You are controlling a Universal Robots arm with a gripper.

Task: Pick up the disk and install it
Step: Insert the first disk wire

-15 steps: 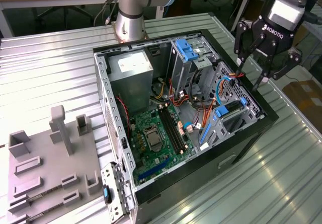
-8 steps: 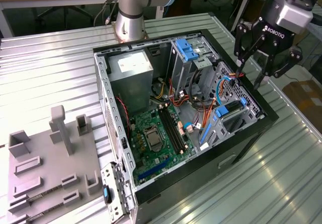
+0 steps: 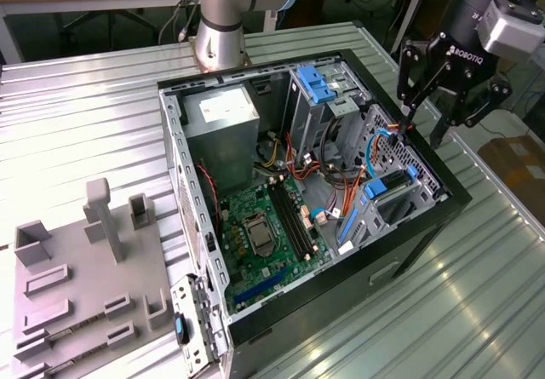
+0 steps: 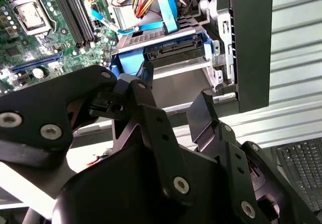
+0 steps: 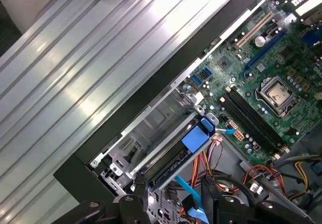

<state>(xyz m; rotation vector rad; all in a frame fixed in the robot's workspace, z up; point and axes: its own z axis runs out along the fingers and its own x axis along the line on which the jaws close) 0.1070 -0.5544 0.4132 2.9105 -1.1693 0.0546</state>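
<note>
The open computer case [image 3: 456,193] lies on the ribbed metal table [image 3: 85,98]. The disk [image 3: 387,193] is inside it, in the drive cage by the case wall at the exterior view's right, close to the near corner of the case. In the second wrist view the disk [image 4: 171,50] sits between its blue side rails, with its dark connector end turned up toward the case's open side. It looks level and it lies within the cage, not on the table. A blue flat cable [image 4: 166,7] runs down to this end, but I cannot tell if it is plugged in.

The gripper [image 3: 423,132] hangs over the same wall of the case, above the disk and apart from it. Its fingers are partly open and they hold nothing. In the second wrist view the gripper [image 4: 173,90] shows an empty gap, with the disk beyond it.

As I judge it, the larger part of the task is done: the disk is picked up, carried and put into its bay. What I cannot confirm is whether it is pushed fully home and the rails are locked, because the deep end of the cage is hidden. The power-supply box [image 3: 220,119] and the blue bracket [image 3: 317,85] at the far side of the case are well apart from the gripper.
</note>
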